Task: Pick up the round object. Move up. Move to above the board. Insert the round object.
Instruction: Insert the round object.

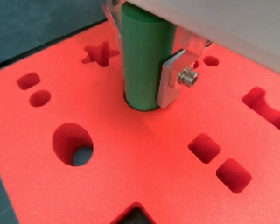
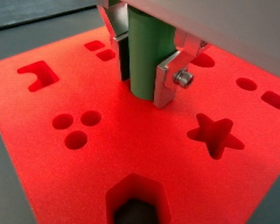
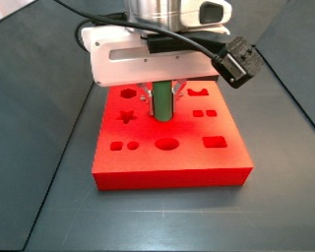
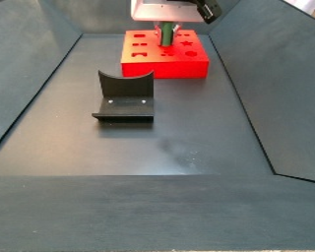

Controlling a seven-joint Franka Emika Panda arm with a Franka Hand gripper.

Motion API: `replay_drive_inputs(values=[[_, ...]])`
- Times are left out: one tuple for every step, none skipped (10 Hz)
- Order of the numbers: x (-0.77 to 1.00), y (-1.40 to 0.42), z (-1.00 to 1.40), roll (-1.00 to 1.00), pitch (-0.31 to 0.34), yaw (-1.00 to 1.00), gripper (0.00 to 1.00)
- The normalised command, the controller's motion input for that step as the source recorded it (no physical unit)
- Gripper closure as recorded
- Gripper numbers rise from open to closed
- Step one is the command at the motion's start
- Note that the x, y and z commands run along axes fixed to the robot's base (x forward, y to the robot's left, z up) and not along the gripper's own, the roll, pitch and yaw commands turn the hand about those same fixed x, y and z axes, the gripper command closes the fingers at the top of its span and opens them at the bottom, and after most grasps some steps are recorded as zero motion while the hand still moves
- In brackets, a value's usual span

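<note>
1. One dark grey tabletop (image 4: pixel 173 148) with raised dark walls is what you have; the fixture (image 4: pixel 123 96) stands near its middle, well apart from the arm.
2. You see the red board (image 3: pixel 167 148) at the far end, its shaped cut-outs empty apart from the one taking the peg.
3. Your end effector (image 1: pixel 146 86) is clamped on the green cylinder peg (image 1: pixel 143 52), upright, its lower end in a round hole of the board.

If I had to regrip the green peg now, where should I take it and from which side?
Take the round object on its exposed upper shaft, from straight above, as the gripper over the board holds it now. It stands upright with its lower end in a hole, so probably only the smooth round sides above are free.
</note>
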Motion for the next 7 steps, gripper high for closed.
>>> replay_drive_inputs(values=[[0.00,0.02,-0.85,0.06,-0.184,0.14,1.00],[0.00,0.05,-0.79,0.06,-0.213,0.16,1.00],[0.06,0.00,-0.55,0.02,-0.269,0.24,1.00],[0.00,0.00,-0.05,0.00,-0.066,0.00,1.00],[0.00,0.00,-0.08,0.01,-0.013,0.00,1.00],[-0.12,-0.06,-0.63,0.19,-0.251,0.00,1.00],[-0.11,-0.07,-0.63,0.17,-0.273,0.00,1.00]])
